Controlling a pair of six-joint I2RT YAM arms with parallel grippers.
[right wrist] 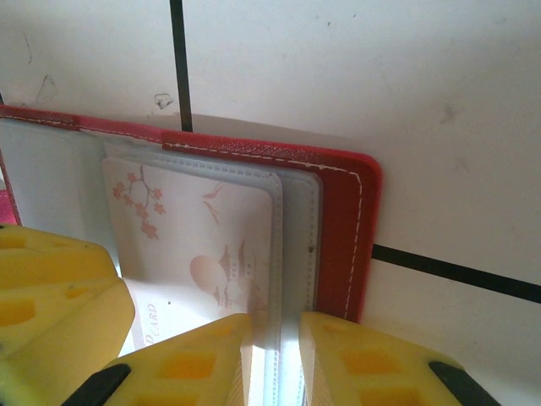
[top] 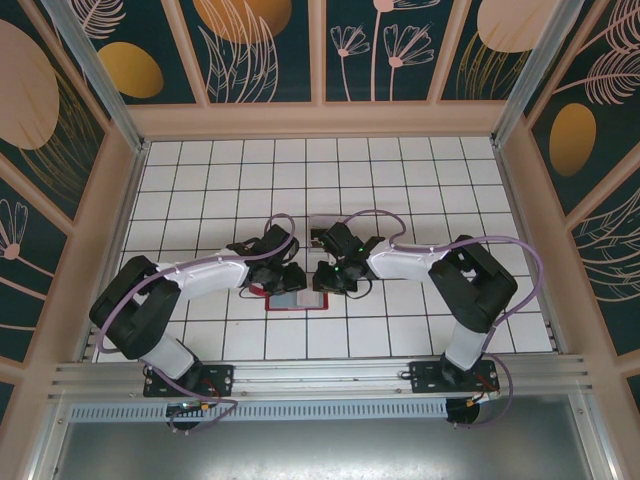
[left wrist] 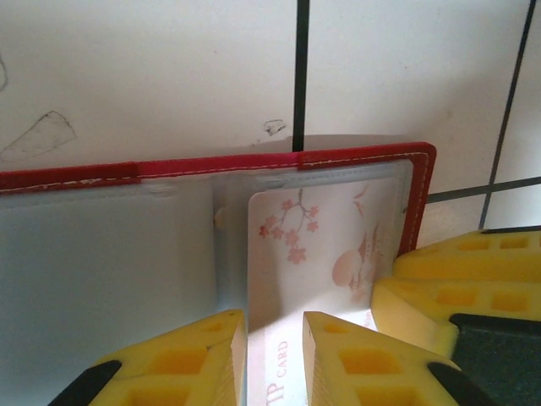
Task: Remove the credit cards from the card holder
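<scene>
The red card holder (top: 295, 301) lies open on the tiled table between both grippers. Its red edge (left wrist: 211, 164) frames clear sleeves. A white credit card (left wrist: 313, 245) with pink blossoms sits in the right sleeve, its near end sticking out in bright light. My left gripper (left wrist: 275, 326) points down at that card, jaws a narrow gap apart, with the card's left part showing between them. My right gripper (right wrist: 276, 330) stands the same way over the sleeve edges beside the card (right wrist: 194, 237) and the holder's red border (right wrist: 338, 220). From above, the left gripper (top: 291, 281) and right gripper (top: 331, 279) nearly meet.
White tiled table (top: 420, 200) with black grid lines, walled by patterned panels on three sides. The two grippers crowd each other: a right fingertip (left wrist: 461, 292) shows in the left wrist view, a left fingertip (right wrist: 51, 288) in the right wrist view.
</scene>
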